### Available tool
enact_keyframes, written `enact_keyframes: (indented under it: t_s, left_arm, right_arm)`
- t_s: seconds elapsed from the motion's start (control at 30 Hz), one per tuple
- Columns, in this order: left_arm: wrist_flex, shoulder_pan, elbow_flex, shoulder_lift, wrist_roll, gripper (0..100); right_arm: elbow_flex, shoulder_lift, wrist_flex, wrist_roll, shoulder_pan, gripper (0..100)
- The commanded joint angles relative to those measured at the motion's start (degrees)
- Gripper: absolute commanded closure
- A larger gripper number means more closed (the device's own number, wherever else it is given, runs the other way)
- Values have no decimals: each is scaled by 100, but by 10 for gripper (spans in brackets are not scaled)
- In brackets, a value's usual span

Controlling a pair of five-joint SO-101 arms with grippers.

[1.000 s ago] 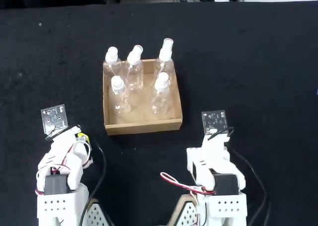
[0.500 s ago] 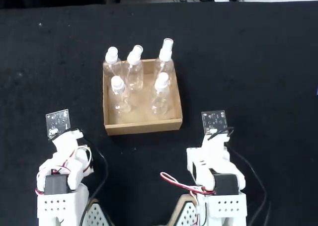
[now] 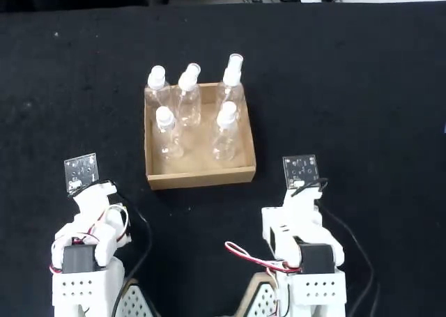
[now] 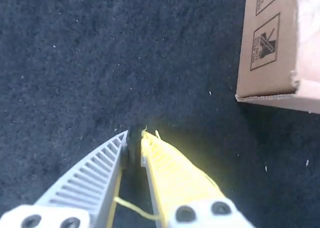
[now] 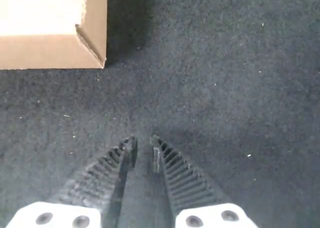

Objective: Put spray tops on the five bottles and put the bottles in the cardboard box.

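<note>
The cardboard box (image 3: 200, 172) stands open at the table's middle. Several clear bottles with white spray tops stand upright in it, among them one at the back right (image 3: 231, 80) and one at the front left (image 3: 167, 132). The left arm (image 3: 90, 216) is folded back at the near left, its gripper (image 4: 134, 138) shut and empty over the black cloth. A box corner (image 4: 267, 52) lies off to the side of that gripper. Folded at the near right is the right arm (image 3: 301, 219), whose gripper (image 5: 143, 145) is shut on nothing, short of the box's near corner (image 5: 55, 50).
A black cloth (image 3: 362, 94) covers the whole table, with open room on both sides of the box. Red and black cables (image 3: 251, 258) run between the two arm bases at the near edge.
The left arm has drawn back a little toward its base, then held still. The right arm, the box and the bottles have not moved.
</note>
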Motion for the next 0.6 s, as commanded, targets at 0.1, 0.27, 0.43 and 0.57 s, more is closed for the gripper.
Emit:
enact_keyframes:
  t_s: [0.1, 0.27, 0.43, 0.57]
  left_arm:
    - [88, -4, 75, -132, -26, 970]
    - [88, -4, 75, -123, -26, 970]
    - [88, -4, 75, -123, -26, 970]
    - [88, -4, 75, -123, -26, 970]
  right_arm:
    - [-22, -558, 35, 0, -79, 987]
    - [-22, -558, 35, 0, -79, 987]
    - [-22, -558, 35, 0, -79, 987]
    - [-22, -558, 35, 0, -79, 987]
